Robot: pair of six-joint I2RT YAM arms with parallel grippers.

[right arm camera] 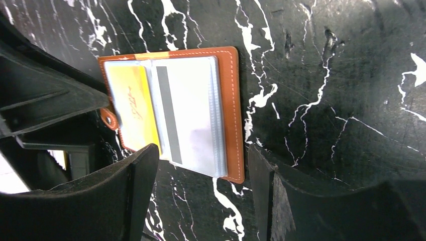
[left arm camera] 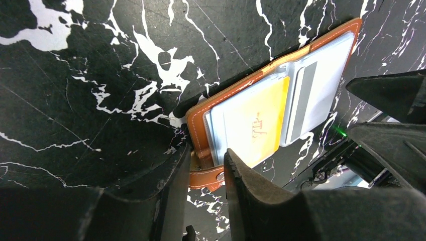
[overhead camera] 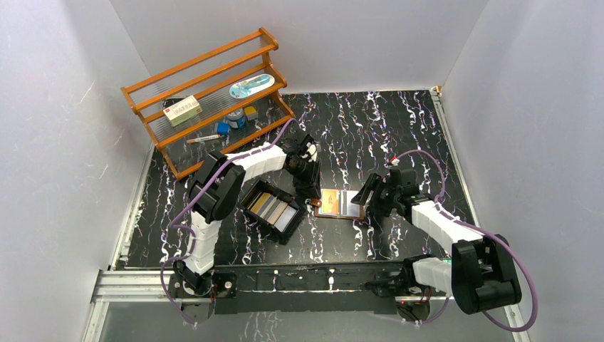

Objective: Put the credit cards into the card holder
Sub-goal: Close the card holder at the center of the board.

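The brown leather card holder lies open on the black marble table. A gold-orange card sits in its left clear pocket and a white card with a grey stripe in the pocket beside it. Both also show in the right wrist view, the gold-orange card and the striped card. My left gripper is closed narrowly on the holder's snap strap at its left edge. My right gripper is open, its fingers straddling the holder's right edge. More credit cards lie in the black tray.
The shallow black tray sits just left of the holder, beside the left arm. A wooden rack with small items stands at the back left. White walls enclose the table on three sides.
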